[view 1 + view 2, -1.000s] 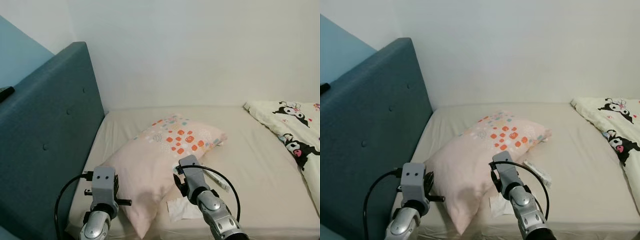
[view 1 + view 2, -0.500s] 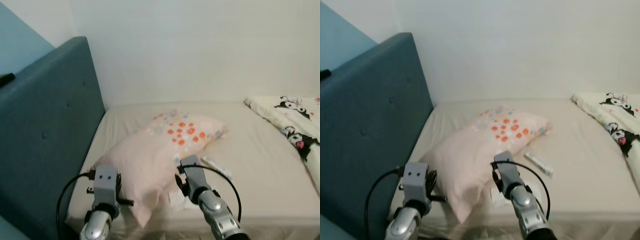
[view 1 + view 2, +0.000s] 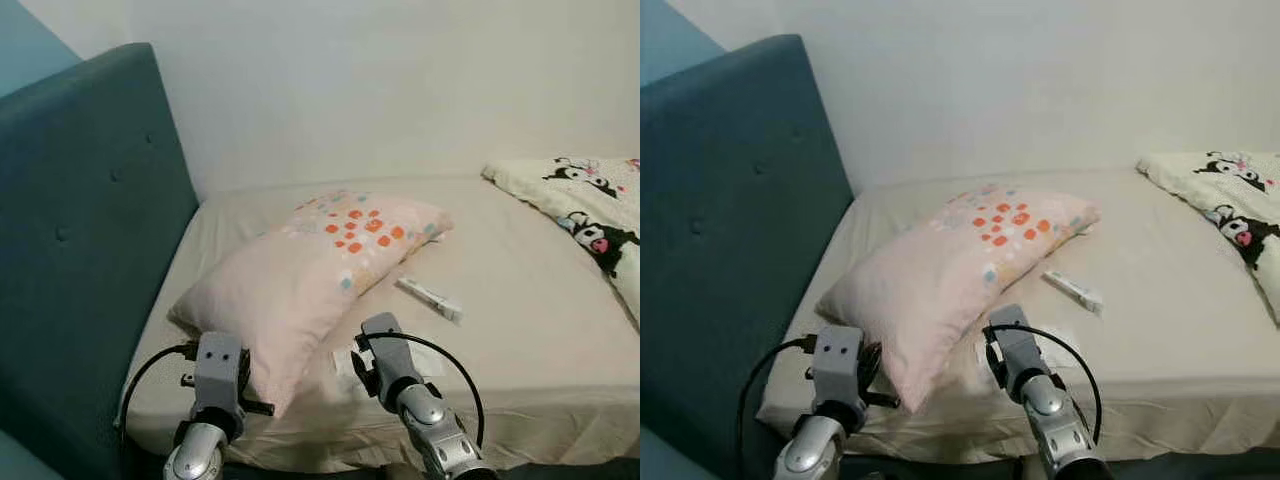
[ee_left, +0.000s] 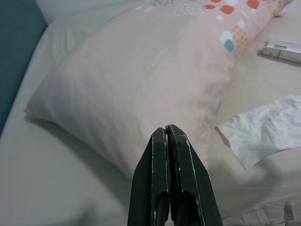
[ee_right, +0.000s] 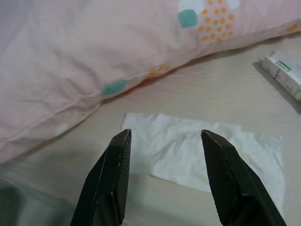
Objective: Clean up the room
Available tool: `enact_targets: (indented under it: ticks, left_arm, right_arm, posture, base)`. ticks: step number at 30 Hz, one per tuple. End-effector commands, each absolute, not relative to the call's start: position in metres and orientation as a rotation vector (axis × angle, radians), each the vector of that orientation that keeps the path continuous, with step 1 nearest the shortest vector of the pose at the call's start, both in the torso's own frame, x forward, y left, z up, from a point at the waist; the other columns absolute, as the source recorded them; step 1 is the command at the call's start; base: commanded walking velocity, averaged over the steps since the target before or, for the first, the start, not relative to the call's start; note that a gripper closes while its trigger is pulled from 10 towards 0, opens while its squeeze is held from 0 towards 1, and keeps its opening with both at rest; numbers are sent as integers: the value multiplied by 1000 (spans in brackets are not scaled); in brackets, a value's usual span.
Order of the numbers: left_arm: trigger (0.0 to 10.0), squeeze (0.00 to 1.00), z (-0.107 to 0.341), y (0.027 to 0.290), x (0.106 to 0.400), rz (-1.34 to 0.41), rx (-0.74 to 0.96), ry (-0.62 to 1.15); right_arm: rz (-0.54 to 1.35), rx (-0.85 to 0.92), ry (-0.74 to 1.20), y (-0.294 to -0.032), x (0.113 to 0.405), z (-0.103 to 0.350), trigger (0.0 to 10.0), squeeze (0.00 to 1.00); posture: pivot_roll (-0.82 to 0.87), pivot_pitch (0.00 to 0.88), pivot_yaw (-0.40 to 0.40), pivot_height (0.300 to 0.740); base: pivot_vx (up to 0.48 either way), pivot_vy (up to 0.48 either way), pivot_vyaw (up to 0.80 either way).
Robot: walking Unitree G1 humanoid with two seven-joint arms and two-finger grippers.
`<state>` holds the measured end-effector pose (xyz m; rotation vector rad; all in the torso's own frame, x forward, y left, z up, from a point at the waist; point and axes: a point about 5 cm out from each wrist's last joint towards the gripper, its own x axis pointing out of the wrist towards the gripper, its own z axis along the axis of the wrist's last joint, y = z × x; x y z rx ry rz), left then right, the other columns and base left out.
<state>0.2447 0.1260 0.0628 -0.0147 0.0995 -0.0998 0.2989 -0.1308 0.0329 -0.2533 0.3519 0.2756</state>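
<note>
On the bed (image 3: 520, 300), a tissue (image 5: 197, 150) lies just beyond the spread right claw (image 5: 167, 136).

Open mattress (image 3: 520, 300) right of pink pillow (image 3: 300, 270); small white tube (image 3: 428, 298) and flat tissue (image 5: 202, 150) lying there; teal headboard (image 3: 70, 250) walling the left.

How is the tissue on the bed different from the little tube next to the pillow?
The tissue is flat, thin and crumpled; the tube is narrow and firm-looking. The tissue is plain white, while the tube bears green print. The tissue sits just ahead of the open right pincer, near the bed's edge; the tube lies farther in. Both are white and rest on the sheet beside the pillow.
</note>
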Motion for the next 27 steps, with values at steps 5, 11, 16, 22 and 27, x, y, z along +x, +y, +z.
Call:
enact_targets:
  ticks: [5,11,16,22,27]
  left_arm:
    - [10000,0,61,127,244,-129,6,101]
    - [10000,0,67,127,243,-167,21,58]
    - [10000,0,71,123,239,-247,64,20]
    - [10000,0,78,116,232,-382,29,-1]
    - [10000,0,90,111,227,-461,67,-62]
  right_arm:
    - [277,-241,377,-129,297,30,10000,0]
    - [279,-260,369,-129,298,31,10000,0]
    - [272,-293,397,-131,299,27,10000,0]
    - [239,-358,462,-138,300,19,10000,1000]
    - [194,-358,480,-145,307,19,10000,1000]
  posture:
    - [-32,0,20,599]
    - [-30,0,20,594]
    - [-25,0,18,594]
    - [-17,6,21,594]
    - [-5,40,23,594]
  base:
    - [0,0,0]
    - [0,0,0]
    - [0,0,0]
    - [0,0,0]
    - [0,0,0]
